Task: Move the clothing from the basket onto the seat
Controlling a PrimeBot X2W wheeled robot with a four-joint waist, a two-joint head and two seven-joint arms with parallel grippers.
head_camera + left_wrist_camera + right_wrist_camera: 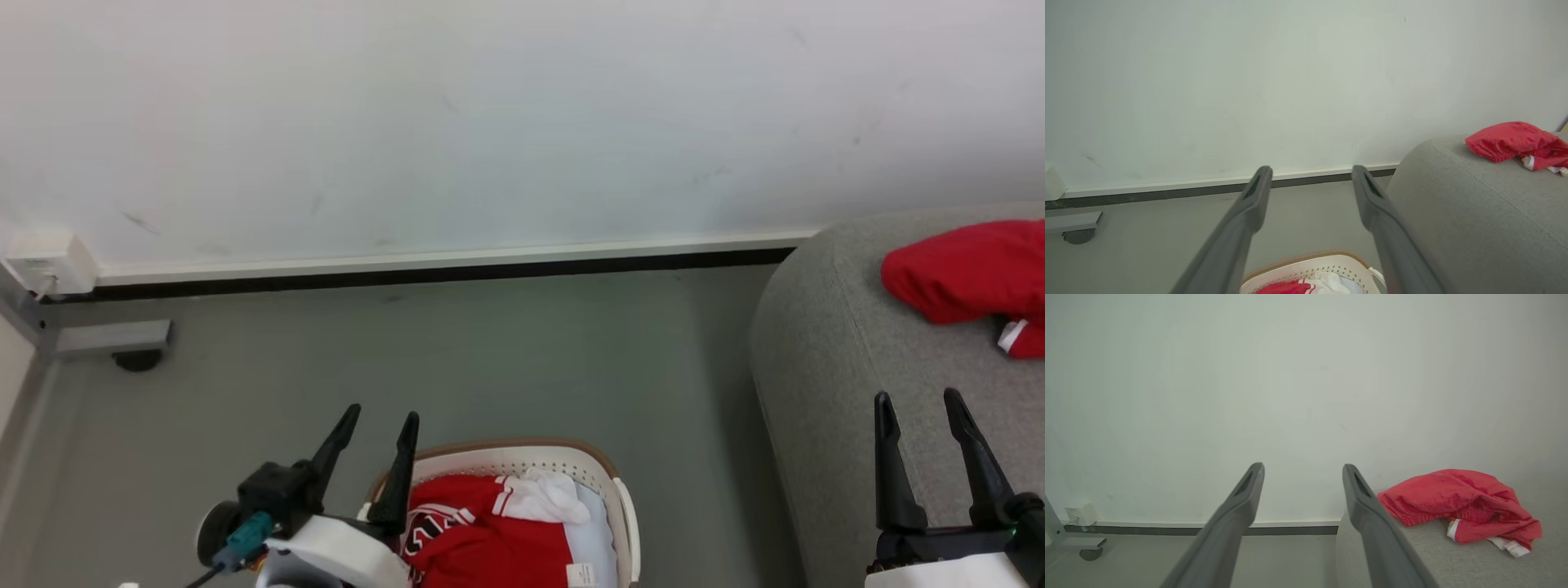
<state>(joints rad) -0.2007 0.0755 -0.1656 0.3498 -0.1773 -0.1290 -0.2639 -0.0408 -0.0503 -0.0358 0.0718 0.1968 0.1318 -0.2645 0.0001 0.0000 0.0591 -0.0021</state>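
Red clothing [490, 543] with white trim lies in the cream basket [624, 506] at the bottom centre of the head view; the basket [1306, 267] also peeks in low in the left wrist view. Another crumpled red garment [967, 273] rests on the grey seat [833, 359] at the right, also seen as the garment [1457, 500] and garment [1515, 141]. My left gripper [380, 429] hangs open beside the basket's left rim, empty. My right gripper [918, 408] stands open over the seat's front part, holding nothing.
A white wall with a dark skirting strip [441, 273] runs behind the grey floor [457, 359]. A grey frame foot with a castor [135, 351] and a white box [49, 261] stand at the far left.
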